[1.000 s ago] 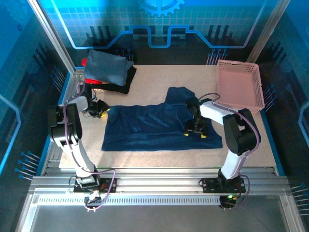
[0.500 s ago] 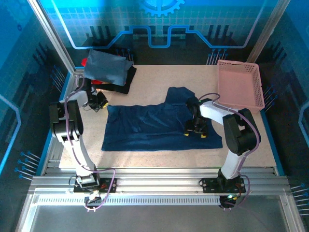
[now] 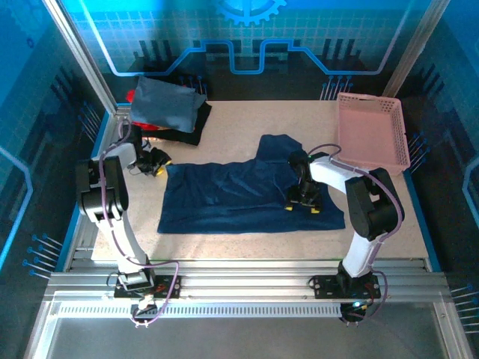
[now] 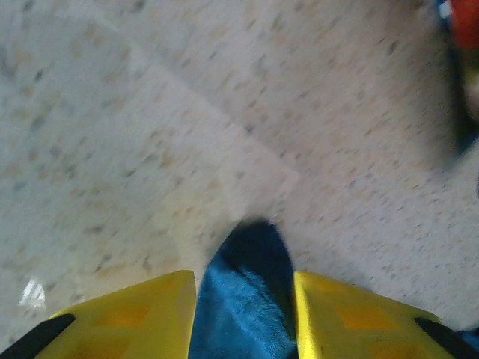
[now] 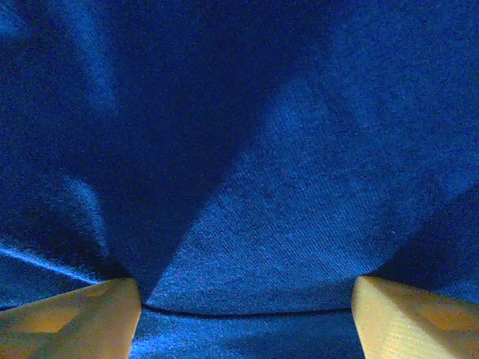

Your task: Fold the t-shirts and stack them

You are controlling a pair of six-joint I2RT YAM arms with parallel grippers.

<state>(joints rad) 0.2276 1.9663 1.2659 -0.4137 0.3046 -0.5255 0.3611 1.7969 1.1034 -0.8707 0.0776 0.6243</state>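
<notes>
The navy t-shirt (image 3: 239, 198) lies spread across the middle of the table (image 3: 247, 127), mostly flat, with soft wrinkles and one lobe of cloth poking out toward 12 o'clock. The left gripper (image 3: 157, 161) sits at the shirt's 10 o'clock corner. Its wrist view shows a tip of blue cloth in the gap between the yellow fingers (image 4: 142, 318), but I cannot tell whether they pinch it or merely bracket it. The right gripper (image 3: 303, 203) rests on the shirt toward 3 o'clock, jaws spread wide and released, with a creased ridge of fabric running between them. At 10 to 11 o'clock the folded t-shirts (image 3: 166, 105) are stacked, slate-blue over red and black, and the pink basket (image 3: 372, 134) stands at 2 o'clock. The shirt looks light, limp and slightly fuzzy, so it will probably sag and trail rather than hold a shape. Corners and hems seem the best places to hold it, pinching one layer deep enough that it cannot slide out, and lifting both ends evenly.
</notes>
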